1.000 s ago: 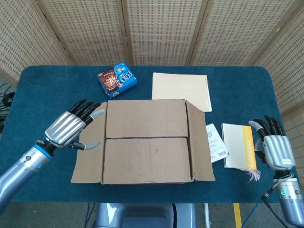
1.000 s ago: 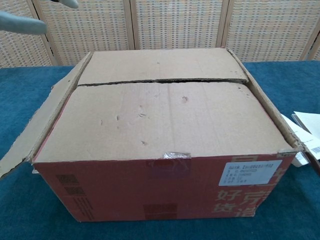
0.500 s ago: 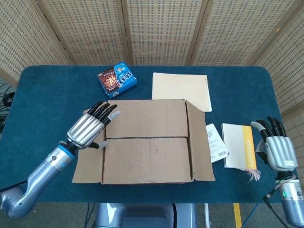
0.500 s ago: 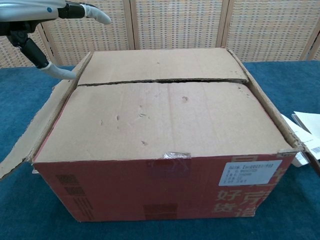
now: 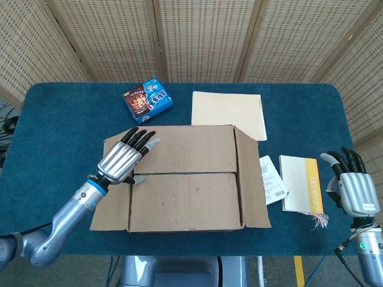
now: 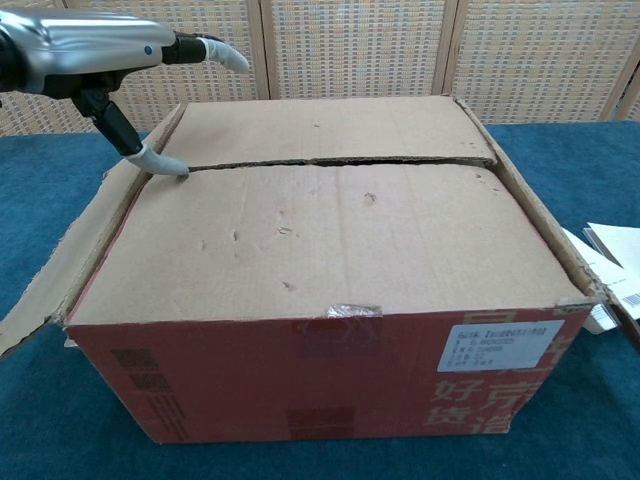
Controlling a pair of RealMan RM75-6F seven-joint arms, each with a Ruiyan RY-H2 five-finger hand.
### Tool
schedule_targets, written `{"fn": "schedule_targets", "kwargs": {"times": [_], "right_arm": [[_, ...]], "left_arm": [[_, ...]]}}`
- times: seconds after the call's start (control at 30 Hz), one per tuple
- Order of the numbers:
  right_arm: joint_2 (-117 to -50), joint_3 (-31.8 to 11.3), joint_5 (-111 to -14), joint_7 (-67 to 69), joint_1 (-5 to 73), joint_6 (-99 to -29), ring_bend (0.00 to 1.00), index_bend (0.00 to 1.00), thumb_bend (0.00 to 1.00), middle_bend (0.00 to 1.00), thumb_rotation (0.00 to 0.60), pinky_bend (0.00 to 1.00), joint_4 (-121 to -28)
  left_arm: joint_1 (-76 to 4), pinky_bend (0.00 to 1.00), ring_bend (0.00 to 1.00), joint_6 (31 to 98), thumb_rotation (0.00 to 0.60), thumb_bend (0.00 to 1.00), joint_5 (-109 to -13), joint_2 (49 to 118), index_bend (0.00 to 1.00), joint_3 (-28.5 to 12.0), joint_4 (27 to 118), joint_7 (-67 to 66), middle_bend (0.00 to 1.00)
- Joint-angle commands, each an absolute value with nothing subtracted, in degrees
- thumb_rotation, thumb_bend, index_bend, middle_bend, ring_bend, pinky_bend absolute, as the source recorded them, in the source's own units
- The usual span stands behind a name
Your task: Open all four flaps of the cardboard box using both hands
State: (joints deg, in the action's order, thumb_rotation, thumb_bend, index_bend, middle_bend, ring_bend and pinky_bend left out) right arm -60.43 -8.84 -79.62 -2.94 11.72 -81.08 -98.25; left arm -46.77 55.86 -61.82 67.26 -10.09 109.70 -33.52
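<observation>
Left hand (image 5: 122, 161) has moved in over the box (image 5: 185, 179) at mid-table, fingers spread, empty, thumb tip at the seam's left end. Right hand (image 5: 354, 188) idles open, well right of the box. Side flaps out; the two top flaps remain closed, so lifting looks next.

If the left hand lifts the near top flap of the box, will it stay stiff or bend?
The near flap is probably fairly stiff: it lies flat, with only small dents. It would likely hinge along its front edge. The left hand has a thumb at the seam, so a corner might flex first.

Cardboard box (image 5: 185, 176) mid-table; side flaps out, top flaps shut.
</observation>
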Motion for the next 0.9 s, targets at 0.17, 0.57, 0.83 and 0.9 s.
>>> {"fn": "schedule_targets", "kwargs": {"times": [0.17, 0.57, 0.83, 0.9], "right_arm": [[-60.4, -8.9, -79.6, -2.9, 11.5, -81.3, 0.00, 0.19, 0.96, 0.18, 0.600, 0.05, -98.2], [-60.4, -8.9, -79.6, -2.5, 11.1, -81.7, 0.00, 0.19, 0.96, 0.18, 0.600, 0.05, -98.1], [-60.1, -9.0, -79.7, -2.3, 10.7, -82.1, 0.00, 0.19, 0.96, 0.18, 0.600, 0.05, -98.2], [-60.1, -9.0, -79.7, -2.2, 10.7, -82.3, 0.00, 0.19, 0.96, 0.18, 0.600, 0.05, -98.2]], "left_arm": [[-48.5, 0.00, 0.00, 55.6, 0.491, 0.23, -58.9, 69.1, 0.00, -10.1, 108.6, -35.0, 0.00], [-49.8, 0.00, 0.00, 59.1, 0.500, 0.24, -57.0, 72.8, 0.00, -10.0, 106.1, -37.1, 0.00], [-49.9, 0.00, 0.00, 62.4, 0.501, 0.25, -58.1, 74.6, 0.00, -11.9, 104.2, -35.7, 0.00], [-49.9, 0.00, 0.00, 63.4, 0.501, 0.25, -58.7, 74.5, 0.00, -12.4, 104.2, -35.5, 0.00]]}}
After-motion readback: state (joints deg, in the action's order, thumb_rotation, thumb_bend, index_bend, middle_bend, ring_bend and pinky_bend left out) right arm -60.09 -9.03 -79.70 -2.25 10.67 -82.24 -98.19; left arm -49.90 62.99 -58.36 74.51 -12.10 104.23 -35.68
